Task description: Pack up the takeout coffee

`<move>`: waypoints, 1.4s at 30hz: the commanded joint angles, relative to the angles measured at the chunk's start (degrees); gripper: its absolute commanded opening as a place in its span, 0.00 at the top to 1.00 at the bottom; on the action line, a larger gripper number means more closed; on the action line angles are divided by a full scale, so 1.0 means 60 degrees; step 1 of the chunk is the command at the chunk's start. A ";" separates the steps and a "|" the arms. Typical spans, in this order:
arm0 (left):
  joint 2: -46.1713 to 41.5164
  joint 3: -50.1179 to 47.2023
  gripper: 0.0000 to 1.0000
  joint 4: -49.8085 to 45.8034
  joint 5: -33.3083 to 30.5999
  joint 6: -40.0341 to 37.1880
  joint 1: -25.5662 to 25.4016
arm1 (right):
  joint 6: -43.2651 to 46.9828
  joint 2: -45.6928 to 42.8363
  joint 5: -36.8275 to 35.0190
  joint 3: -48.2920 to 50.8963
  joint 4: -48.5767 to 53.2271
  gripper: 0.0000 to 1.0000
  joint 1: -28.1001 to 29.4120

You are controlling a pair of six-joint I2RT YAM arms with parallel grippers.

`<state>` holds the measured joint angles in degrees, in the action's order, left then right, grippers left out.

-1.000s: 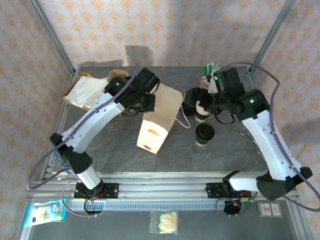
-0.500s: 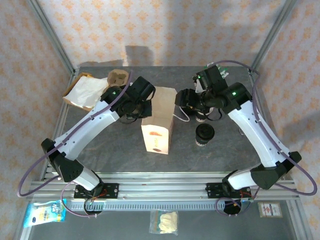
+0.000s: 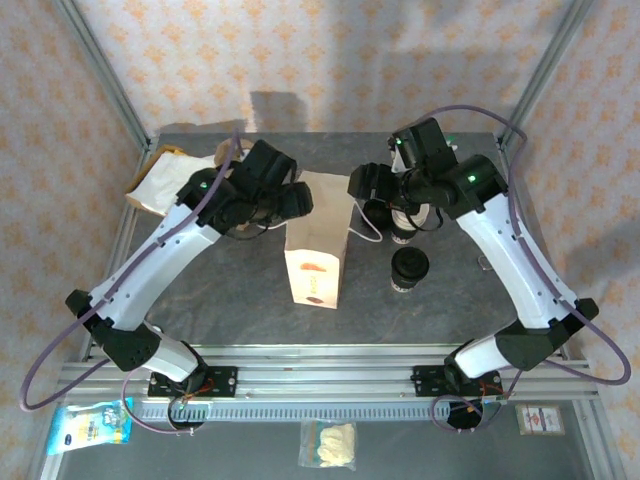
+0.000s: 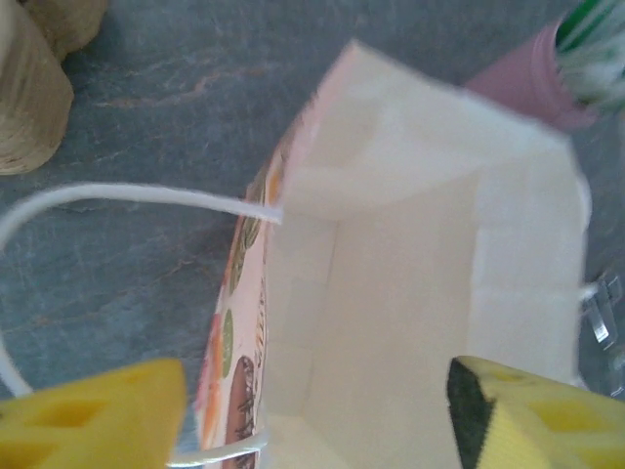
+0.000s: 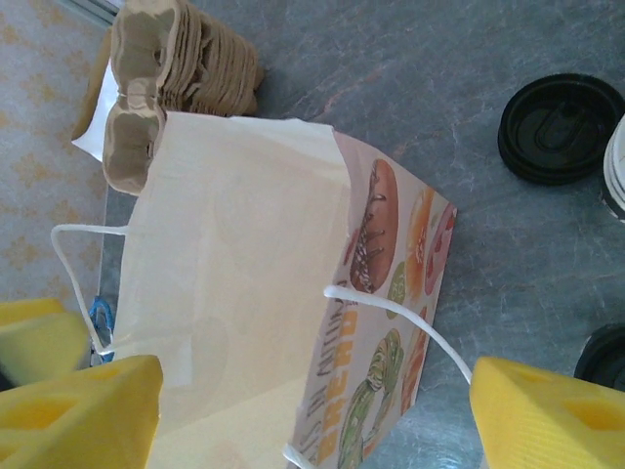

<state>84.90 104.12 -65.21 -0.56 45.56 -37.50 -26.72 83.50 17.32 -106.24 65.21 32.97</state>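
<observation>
The takeout coffee (image 3: 409,269), a small cup under a round black lid, stands on the table just right of a printed paper bag (image 3: 318,262). The bag stands upright with its mouth open (image 4: 410,283) and its white cord handles loose (image 5: 391,303). My left gripper (image 3: 298,200) hangs open over the bag's left top edge, its yellow fingers (image 4: 93,410) spread across the mouth with nothing between them. My right gripper (image 3: 362,183) is open above the bag's right top edge, one fingertip (image 5: 552,415) outside the printed side. Neither gripper touches the coffee.
A stack of lidless white cups (image 3: 403,228) stands behind the coffee, with a loose black lid (image 5: 562,127) beside it. Brown pulp cup carriers (image 5: 161,68) and flat paper bags (image 3: 160,180) lie at the back left. A pink holder (image 4: 532,78) stands beyond the bag.
The bag went from leaning to standing upright. My left gripper opened and let go of its top edge. The right gripper moved slightly left.
</observation>
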 commanded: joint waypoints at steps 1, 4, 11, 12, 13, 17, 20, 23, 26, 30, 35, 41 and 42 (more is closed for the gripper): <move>-0.0746 0.0730 0.22 -0.0125 -0.1377 0.1487 0.0534 | 0.0221 -0.0009 -0.0477 -0.0441 0.0244 0.17 0.0028; -0.1415 0.0619 0.22 0.0233 -0.2150 0.3067 0.1296 | 0.0279 -0.0022 -0.0561 -0.0401 0.0125 0.16 0.0013; -0.1995 -0.1791 0.27 0.1324 -0.0247 0.7009 0.4009 | 0.0439 -0.0211 -0.0613 0.0153 -0.0545 0.15 -0.0031; -0.1627 -0.1765 0.26 0.1128 0.0071 0.7247 0.4230 | 0.0452 -0.0276 -0.0630 0.0225 -0.0663 0.15 -0.0035; -0.1196 -0.1569 0.26 0.0800 0.0260 0.7312 0.4460 | 0.0466 -0.0349 -0.0636 0.0331 -0.0786 0.15 -0.0045; 0.0914 0.0271 0.24 -0.1056 -0.0093 0.7666 0.4692 | 0.0541 -0.0669 -0.0716 0.0757 -0.1257 0.15 -0.0113; 0.2144 0.1817 0.24 -0.1853 -0.0847 0.6900 0.4746 | 0.0713 -0.0922 -0.0832 0.1032 -0.1498 0.14 -0.0252; 0.2874 0.2335 0.26 -0.2164 -0.1471 0.5696 0.4865 | 0.0897 -0.1092 -0.0778 0.1234 -0.1618 0.14 -0.0483; 0.3042 0.1716 0.27 -0.1578 -0.0930 0.4129 0.5193 | 0.1106 -0.1114 -0.0713 0.1243 -0.1604 0.13 -0.0628; 0.3276 0.1734 0.28 -0.0939 -0.0871 0.0531 0.5340 | 0.1245 -0.1006 -0.0498 0.1305 -0.1619 0.13 -0.0720; 0.2298 0.0715 0.37 -0.0061 -0.2084 -0.3001 0.5395 | 0.1171 -0.0822 -0.0142 0.1267 -0.1619 0.13 -0.0734; 0.1429 -0.1327 0.40 0.1448 -0.0067 -0.4597 0.6009 | 0.1056 -0.0569 0.0407 0.1135 -0.1467 0.14 -0.0724; 0.1360 -0.1576 0.42 0.1692 0.0284 -0.4722 0.6172 | 0.1076 -0.0518 0.0463 0.1019 -0.1371 0.14 -0.0734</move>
<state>94.41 97.93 -60.80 -3.86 25.93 -2.52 -20.73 79.68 18.26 -99.04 56.55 28.82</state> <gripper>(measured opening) 0.591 0.861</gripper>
